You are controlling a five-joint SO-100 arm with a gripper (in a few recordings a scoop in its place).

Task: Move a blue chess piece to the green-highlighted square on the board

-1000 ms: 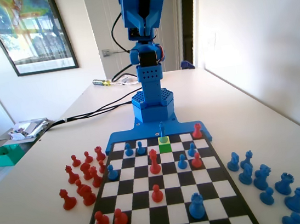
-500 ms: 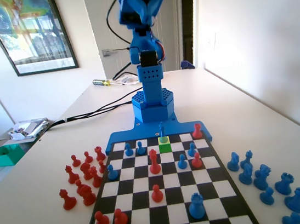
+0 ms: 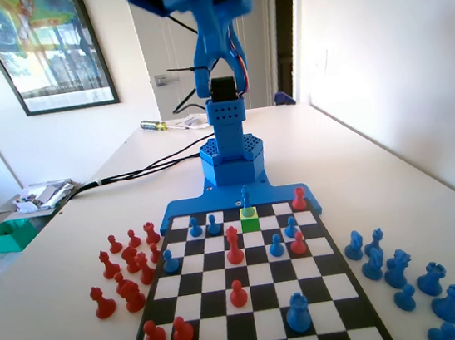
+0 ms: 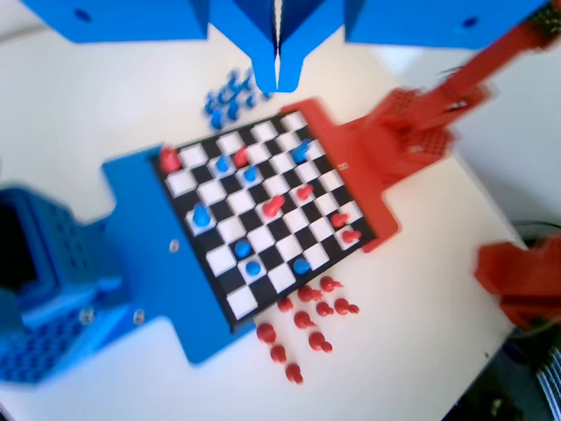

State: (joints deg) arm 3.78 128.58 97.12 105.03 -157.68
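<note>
Room, fixed view: a white table (image 3: 395,165) before pale walls, a framed poster (image 3: 44,51) on the left and a door behind the arm.
Board, fixed view: the board (image 3: 251,288) lies lengthwise, its blue frame at the far end under the arm's base.
Piece, fixed view: the blue chess piece (image 3: 246,198) stands upright on the paler square behind the green-highlighted one, in the far row just before the frame, exactly as it stood a second ago.
Arm, fixed view: over the last second the upper arm has swung up and toward the picture's left, folding away from the board, with nothing carried below it.
Spare pieces, fixed view: red pieces (image 3: 128,271) crowd the table to the left, blue pieces (image 3: 405,272) to the right.
Gripper, wrist view: the gripper (image 4: 277,53) hangs high over the whole board; its jaws meet in a thin seam with nothing between them.
Board, wrist view: the picture is blurred; the slim piece shows beside the blue frame, but the green square cannot be picked out there.
Meaning: judging by the empty green square and the empty pincer lifted clear, the move is still to be made.
</note>
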